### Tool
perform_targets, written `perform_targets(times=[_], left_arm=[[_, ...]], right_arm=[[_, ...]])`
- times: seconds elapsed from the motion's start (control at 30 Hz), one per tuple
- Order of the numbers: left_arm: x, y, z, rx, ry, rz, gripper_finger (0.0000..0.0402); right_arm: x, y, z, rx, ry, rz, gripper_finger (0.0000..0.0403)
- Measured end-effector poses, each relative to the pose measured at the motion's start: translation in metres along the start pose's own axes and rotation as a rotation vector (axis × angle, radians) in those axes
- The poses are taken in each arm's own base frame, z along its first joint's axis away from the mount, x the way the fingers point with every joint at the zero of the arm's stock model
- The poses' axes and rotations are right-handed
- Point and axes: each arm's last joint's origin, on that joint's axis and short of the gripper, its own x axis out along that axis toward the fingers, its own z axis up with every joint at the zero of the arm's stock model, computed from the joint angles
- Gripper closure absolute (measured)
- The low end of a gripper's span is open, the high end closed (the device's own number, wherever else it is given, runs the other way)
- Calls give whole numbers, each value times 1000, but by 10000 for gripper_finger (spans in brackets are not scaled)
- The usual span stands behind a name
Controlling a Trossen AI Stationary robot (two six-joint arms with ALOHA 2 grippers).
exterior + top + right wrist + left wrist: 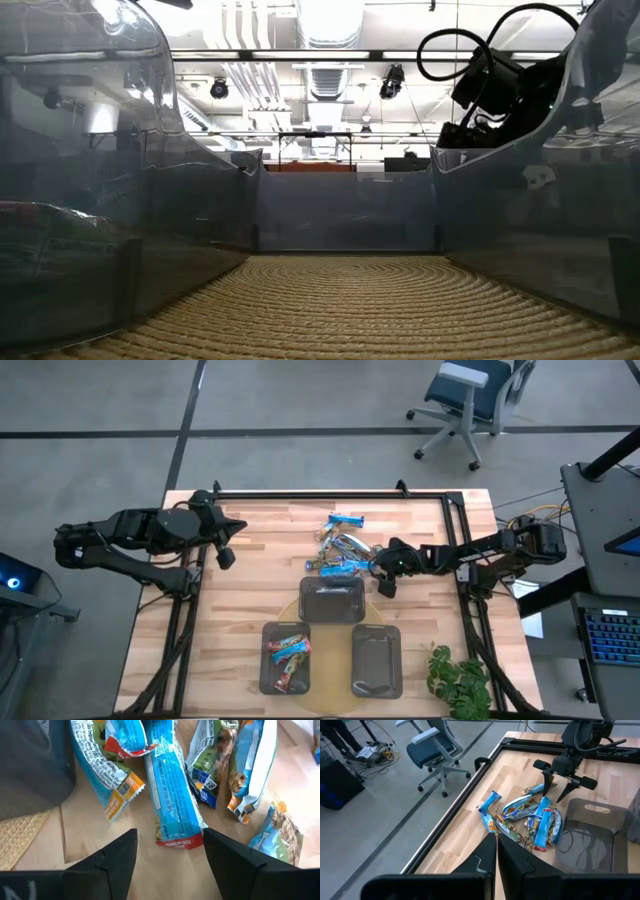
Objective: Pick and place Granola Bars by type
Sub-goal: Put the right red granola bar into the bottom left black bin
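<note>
A loose pile of granola bars, mostly blue-wrapped, lies on the wooden table beyond the trays. My right gripper is open and slants down at the pile's right side. Its two fingers stand on either side of the near end of one blue bar that lies flat on the wood; I see no touch. My left gripper is shut and empty, held high at the table's left edge. More bars lie in the near left tray.
Three dark grey trays sit on a round woven mat: one in the middle on the near side of the pile, one near left with bars, one near right. A plant stands at the near right corner. A black frame edges the table.
</note>
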Motion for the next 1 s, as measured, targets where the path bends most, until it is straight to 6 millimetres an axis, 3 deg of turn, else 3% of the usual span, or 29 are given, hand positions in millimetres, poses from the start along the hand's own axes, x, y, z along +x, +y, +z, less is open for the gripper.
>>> perform_targets(times=[0.73, 1.0], left_arm=[[0, 1, 0, 1, -3, 27, 402], [0, 1, 0, 0, -3, 27, 402]], right_arm=[[1, -2, 4, -122, -36, -23, 184], [13, -7, 2, -110, -28, -31, 184]])
